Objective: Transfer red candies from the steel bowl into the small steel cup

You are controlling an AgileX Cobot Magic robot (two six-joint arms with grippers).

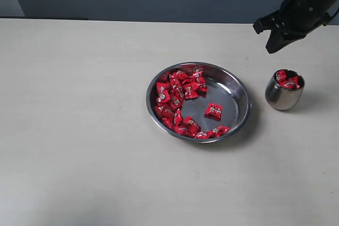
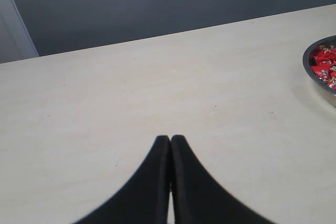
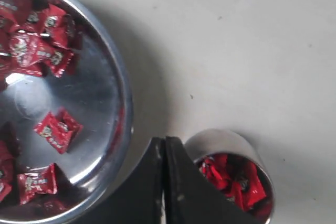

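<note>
Steel bowl [image 1: 234,110] sits mid-table and holds most red candies [image 1: 177,96], small steel cup [image 1: 283,98] just beside it, presumably for a short carry, holds a few, right gripper [image 1: 274,47] hangs above the cup, jaws pressed together and empty, and left gripper [image 2: 170,139], likewise closed, idles apart.

Mirror-shiny steel bowl [image 1: 234,99] and cup [image 1: 283,100], crinkly glossy red candies [image 1: 175,96], matt pale table [image 1: 79,130]

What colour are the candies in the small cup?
The candies are red, clearest in the right wrist view.
</note>
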